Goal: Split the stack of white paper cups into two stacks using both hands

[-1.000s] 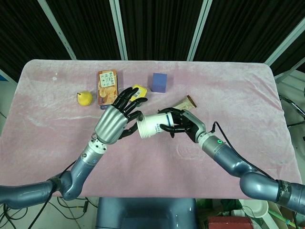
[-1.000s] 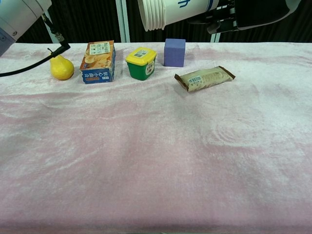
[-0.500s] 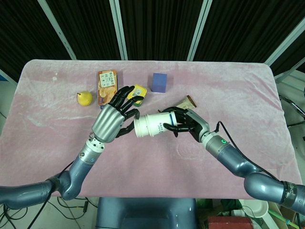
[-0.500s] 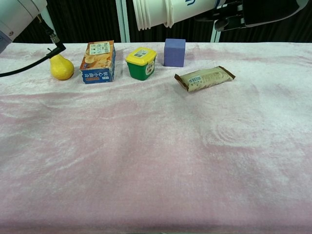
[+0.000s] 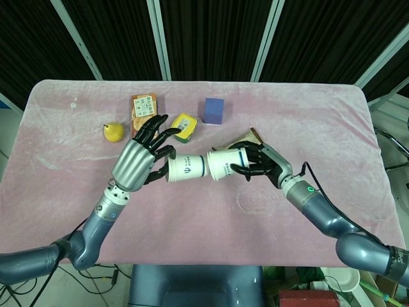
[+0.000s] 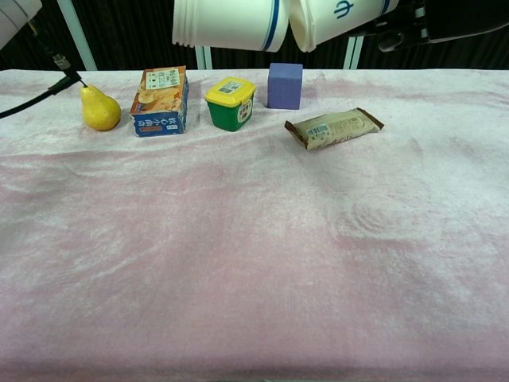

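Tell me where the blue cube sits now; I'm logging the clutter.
The blue cube rests at the table's far edge, near centre in both views, just right of the yellow-lidded tub and behind the snack bar.

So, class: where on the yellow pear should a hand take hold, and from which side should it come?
Probably around the wide lower body of the pear, coming from above. It stands upright on the table with its narrow neck and stem up, so the neck offers little to grip. The snack box stands close on one side, so a top approach keeps clear.

One stack of paper cups (image 5: 186,170) (image 5: 223,164), one single paper cup, one pear (image 5: 113,132), one snack box (image 5: 143,109), one yellow-lidded tub (image 5: 184,123), one blue cube (image 5: 213,110), one wrapped bar (image 6: 334,128).
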You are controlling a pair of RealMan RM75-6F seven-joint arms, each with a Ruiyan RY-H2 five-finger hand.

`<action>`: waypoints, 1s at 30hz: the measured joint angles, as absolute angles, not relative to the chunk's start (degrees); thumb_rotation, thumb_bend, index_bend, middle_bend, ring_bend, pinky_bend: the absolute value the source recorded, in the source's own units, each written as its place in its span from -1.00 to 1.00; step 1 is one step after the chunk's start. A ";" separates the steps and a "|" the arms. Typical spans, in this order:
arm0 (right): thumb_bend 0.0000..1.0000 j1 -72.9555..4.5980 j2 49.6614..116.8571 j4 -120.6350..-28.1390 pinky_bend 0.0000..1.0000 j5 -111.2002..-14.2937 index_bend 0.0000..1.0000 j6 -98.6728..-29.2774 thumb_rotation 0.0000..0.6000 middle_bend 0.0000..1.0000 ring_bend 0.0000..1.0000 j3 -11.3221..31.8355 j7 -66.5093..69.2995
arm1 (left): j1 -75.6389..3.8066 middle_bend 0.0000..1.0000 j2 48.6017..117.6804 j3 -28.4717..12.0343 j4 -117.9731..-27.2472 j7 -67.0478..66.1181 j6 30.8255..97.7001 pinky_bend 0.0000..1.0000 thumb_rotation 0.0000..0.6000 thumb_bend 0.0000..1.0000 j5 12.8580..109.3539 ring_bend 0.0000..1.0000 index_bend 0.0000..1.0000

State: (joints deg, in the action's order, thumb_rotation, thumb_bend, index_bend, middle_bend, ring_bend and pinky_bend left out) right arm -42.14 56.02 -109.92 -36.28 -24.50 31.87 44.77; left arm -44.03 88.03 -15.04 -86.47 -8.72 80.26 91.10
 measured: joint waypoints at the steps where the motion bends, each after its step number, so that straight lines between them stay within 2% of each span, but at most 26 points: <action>1: 0.29 -41.82 55.98 -109.75 0.39 -36.99 0.72 -24.95 1.00 0.31 0.49 31.51 44.10 | -43.79 -0.52 87.53 -14.94 -86.65 -8.71 80.19 -0.78 1.00 0.28 90.92 -1.00 0.22; 7: 0.30 -40.42 55.50 -109.05 0.39 -41.48 0.72 -27.41 1.00 0.31 0.49 28.45 38.89 | -42.18 -0.53 82.56 -13.97 -88.42 -9.17 77.61 -0.78 1.00 0.27 88.61 -1.00 0.21; 19: 0.32 -40.71 56.81 -107.99 0.39 -47.88 0.72 -35.78 1.00 0.30 0.48 19.31 20.82 | -39.70 -0.54 68.31 -11.20 -97.61 -18.93 65.48 -0.86 1.00 0.27 75.53 -1.00 0.18; 24: 0.32 -41.14 61.19 -106.23 0.39 -50.96 0.72 -45.26 1.00 0.29 0.46 14.01 4.83 | -39.32 -0.55 64.66 -9.60 -100.48 -25.58 60.97 -0.89 1.00 0.27 65.76 -1.00 0.17; 30: 0.31 -40.18 70.81 -102.55 0.39 -56.67 0.72 -60.53 1.00 0.29 0.46 7.44 -15.15 | -39.39 -0.56 63.33 -7.44 -100.51 -31.78 57.79 -0.91 1.00 0.27 56.64 -1.00 0.15</action>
State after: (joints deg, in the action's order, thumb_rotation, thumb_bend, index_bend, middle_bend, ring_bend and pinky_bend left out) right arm -40.18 70.81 -102.55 -56.67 -60.53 7.44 -15.15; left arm -39.39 63.33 -7.44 -100.51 -31.78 57.79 56.64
